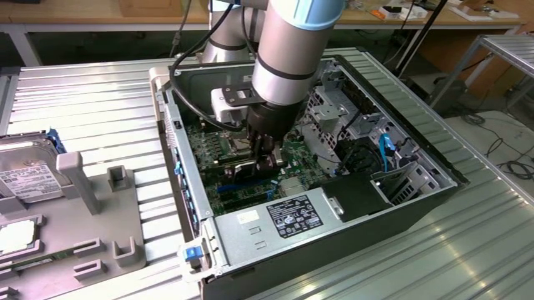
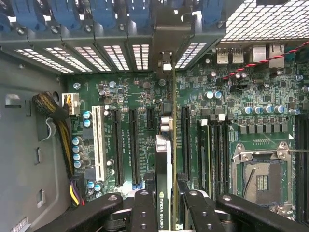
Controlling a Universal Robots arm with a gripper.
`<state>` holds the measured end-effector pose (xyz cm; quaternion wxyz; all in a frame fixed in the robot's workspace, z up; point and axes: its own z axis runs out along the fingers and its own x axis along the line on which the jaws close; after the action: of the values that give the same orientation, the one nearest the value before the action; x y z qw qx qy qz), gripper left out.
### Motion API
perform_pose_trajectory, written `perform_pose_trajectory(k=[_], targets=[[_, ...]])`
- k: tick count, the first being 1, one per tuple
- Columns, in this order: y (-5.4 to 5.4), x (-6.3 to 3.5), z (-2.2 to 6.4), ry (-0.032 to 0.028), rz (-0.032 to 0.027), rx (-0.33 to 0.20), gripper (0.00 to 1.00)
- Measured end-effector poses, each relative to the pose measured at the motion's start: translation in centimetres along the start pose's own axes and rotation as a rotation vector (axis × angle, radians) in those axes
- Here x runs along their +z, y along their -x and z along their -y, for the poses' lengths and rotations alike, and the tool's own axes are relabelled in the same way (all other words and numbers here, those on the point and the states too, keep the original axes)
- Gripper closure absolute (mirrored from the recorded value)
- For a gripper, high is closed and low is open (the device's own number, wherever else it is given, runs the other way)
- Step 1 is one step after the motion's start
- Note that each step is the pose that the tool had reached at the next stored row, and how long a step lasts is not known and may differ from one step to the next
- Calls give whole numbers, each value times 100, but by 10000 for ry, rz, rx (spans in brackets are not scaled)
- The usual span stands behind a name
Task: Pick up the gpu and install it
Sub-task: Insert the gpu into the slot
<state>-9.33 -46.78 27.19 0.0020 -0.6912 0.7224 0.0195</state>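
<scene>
- gpu (image 2: 165, 145): thin green card seen edge-on, standing upright over the motherboard (image 2: 227, 96) between two long black expansion slots. A black strip on its near edge reads "NVIDIA QUADRO". Its far end reaches the perforated rear slot openings of the case.
- gripper (image 2: 166, 215): black, matte fingers (image 2: 144, 212) with round bolt heads. They are closed on the gpu, one on each face of the card.
- In the exterior view the gripper (image 1: 269, 164) is down inside the open computer case (image 1: 359, 247), under a silver-grey arm with a pale blue band.
- Motherboard: dark green and densely populated, with small silver-topped capacitors. It has one white slot (image 2: 99, 140) among the black ones and a bare metal-framed CPU socket (image 2: 260, 181).
- Blue plastic clips (image 2: 104, 9) run in a row along the rear wall of the case.
- A yellow-and-black cable bundle (image 2: 58, 125) lies by the grey metal case wall.
- Power supply (image 1: 276, 219): silver box with a black label, at the near end of the case.
- table (image 1: 100, 100): ribbed aluminium profile, dull silver.
- On the exterior view's left sits a grey moulded holder (image 1: 92, 219). A silver hard drive (image 1: 25, 172) with a white label rests at its edge.
- Background: wooden benches, with loose cables on the floor at the exterior view's right.
</scene>
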Motion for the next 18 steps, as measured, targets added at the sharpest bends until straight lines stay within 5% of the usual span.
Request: perform_pose_trajectory(k=[18], targets=[[6,48,-2,2,27,0,73]])
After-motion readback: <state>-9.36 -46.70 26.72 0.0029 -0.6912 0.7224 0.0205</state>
